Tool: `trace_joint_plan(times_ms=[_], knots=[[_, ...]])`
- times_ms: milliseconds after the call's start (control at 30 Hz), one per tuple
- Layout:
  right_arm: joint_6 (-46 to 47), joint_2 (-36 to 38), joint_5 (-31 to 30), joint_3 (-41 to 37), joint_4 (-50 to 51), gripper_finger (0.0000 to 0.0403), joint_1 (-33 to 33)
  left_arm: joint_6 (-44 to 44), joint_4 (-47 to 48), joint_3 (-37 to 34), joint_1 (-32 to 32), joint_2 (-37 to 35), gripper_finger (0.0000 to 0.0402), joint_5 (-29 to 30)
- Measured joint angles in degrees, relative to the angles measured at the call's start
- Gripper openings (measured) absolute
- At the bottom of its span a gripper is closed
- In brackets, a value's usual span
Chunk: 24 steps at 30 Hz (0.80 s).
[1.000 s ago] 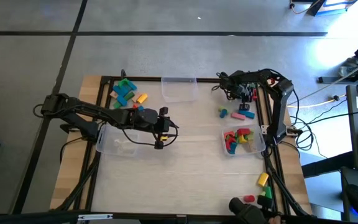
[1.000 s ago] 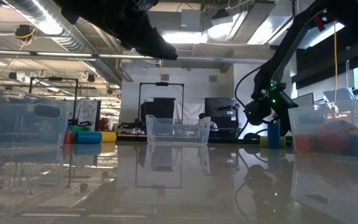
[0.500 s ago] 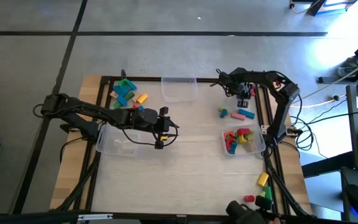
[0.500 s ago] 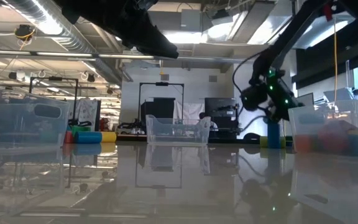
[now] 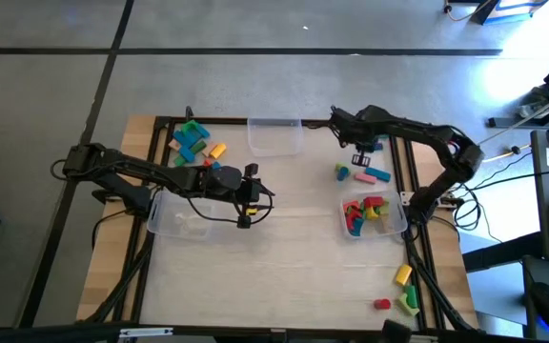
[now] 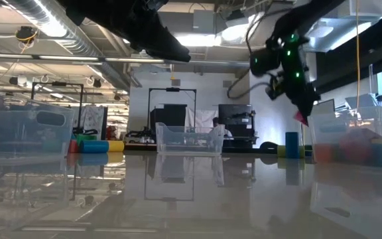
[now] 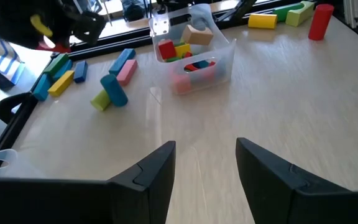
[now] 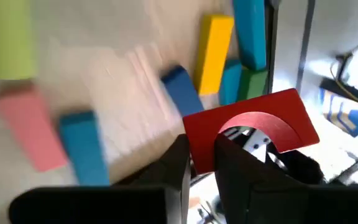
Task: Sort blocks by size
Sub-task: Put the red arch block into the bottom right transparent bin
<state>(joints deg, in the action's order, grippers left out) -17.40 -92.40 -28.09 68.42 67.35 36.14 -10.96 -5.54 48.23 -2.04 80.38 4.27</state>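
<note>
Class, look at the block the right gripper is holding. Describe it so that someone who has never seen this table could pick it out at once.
Start at the table's far right corner, where the right gripper hangs above a scatter of loose blocks. Pinched between its fingers is a red arch block. It alone is off the table, with a half-round cut-out, while the neighbours lying below are plain bars.

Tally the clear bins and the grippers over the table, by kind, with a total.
Clear bins: 3 (far bin, left bin, right bin)
Grippers: 2 (left gripper, right gripper holding red arch block)
Total: 5
</note>
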Motion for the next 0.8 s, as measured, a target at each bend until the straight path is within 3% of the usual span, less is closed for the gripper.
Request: trace_joint_plan(times_ms=[367, 800], knots=[[14.49, 10.4, 7.99, 0.04, 3.54, 0.006, -17.29, 0.04, 0.13, 0.0, -0.09, 0.0, 0.0164, 0.0], [42.96, 14.76, 15.97, -0.27, 17.28, 0.006, -41.9, 1.22, -1.19, -0.02, -0.07, 0.0, 0.0164, 0.0]])
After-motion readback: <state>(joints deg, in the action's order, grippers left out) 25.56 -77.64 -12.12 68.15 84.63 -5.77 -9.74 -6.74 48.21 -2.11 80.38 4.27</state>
